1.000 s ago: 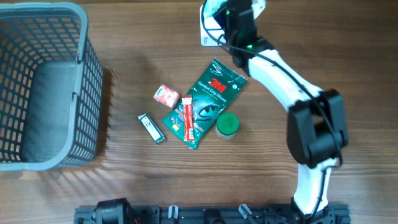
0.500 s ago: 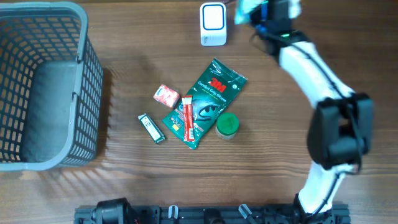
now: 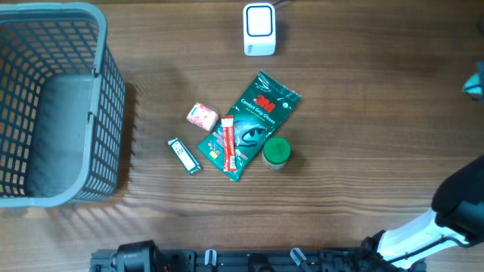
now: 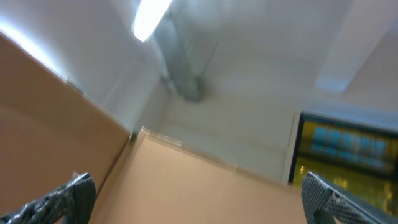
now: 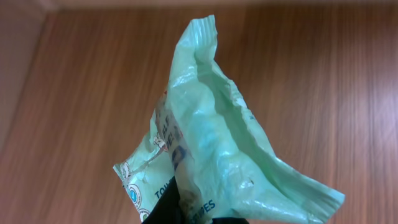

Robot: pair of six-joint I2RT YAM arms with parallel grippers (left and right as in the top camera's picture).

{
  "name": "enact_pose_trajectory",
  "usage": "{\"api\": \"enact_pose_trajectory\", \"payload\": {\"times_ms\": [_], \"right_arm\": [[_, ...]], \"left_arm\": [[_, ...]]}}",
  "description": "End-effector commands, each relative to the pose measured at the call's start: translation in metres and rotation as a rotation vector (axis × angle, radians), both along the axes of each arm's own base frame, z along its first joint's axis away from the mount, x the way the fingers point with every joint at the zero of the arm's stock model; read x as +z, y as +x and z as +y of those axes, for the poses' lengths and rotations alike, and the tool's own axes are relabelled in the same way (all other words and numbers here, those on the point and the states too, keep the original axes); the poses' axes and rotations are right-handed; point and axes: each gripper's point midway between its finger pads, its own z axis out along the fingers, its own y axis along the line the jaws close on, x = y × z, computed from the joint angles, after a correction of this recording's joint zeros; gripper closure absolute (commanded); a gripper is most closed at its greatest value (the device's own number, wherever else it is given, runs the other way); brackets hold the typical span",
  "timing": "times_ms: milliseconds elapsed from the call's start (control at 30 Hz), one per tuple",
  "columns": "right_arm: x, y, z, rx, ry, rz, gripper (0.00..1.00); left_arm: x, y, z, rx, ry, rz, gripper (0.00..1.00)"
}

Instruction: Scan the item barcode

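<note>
In the right wrist view a crumpled pale green pouch [image 5: 214, 143] with blue print hangs above the wooden table, and my right gripper [image 5: 196, 214] is shut on its lower edge. Overhead, only a sliver of that pouch [image 3: 474, 85] shows at the far right edge, well away from the white barcode scanner [image 3: 259, 29] at the table's back. The right arm [image 3: 423, 230] reaches up from the bottom right corner. My left gripper [image 4: 196, 208] is open with nothing between its fingers [image 4: 65, 199]. It points at a ceiling and is absent from the overhead view.
A grey mesh basket [image 3: 106, 91] stands at the left. Mid-table lie a green 3M glove pack [image 3: 255, 121], a red stick sachet [image 3: 228, 142], a small pink packet [image 3: 202, 116], a green-capped jar [image 3: 276, 152] and a small silver item [image 3: 184, 155].
My right arm has swung from beside the scanner to the far right edge of the table, carrying the green pouch with it. The items on the table have not moved.
</note>
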Motion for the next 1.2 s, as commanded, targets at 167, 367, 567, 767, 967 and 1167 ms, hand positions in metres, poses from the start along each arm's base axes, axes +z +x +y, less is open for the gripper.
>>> {"api": "enact_pose_trajectory", "payload": {"times_ms": [167, 367, 567, 767, 967, 1167], "right_arm": [[-0.054, -0.009, -0.04, 0.105, 0.077, 0.066, 0.01], [-0.014, 0.043, 0.022, 0.46, 0.262, -0.208, 0.0], [0.038, 0.047, 0.111, 0.71, 0.51, -0.398, 0.0], [0.031, 0.055, 0.2, 0.907, 0.594, -0.282, 0.01], [0.014, 0.032, 0.362, 1.286, 0.704, -0.028, 0.01], [-0.022, -0.031, 0.425, 1.33, 0.538, 0.431, 0.0]], "left_arm": [[-0.031, 0.036, -0.052, -0.232, 0.202, 0.202, 0.0], [-0.071, 0.025, -0.067, -0.305, 0.239, 0.31, 0.0], [-0.083, 0.035, -0.082, -0.373, 0.343, 0.37, 0.0], [-0.114, 0.088, -0.059, -0.31, 0.253, 0.5, 0.0], [-0.165, 0.175, -0.05, -0.321, 0.237, 0.605, 0.0], [-0.24, 0.234, -0.043, -0.349, 0.189, 0.753, 0.0]]}}
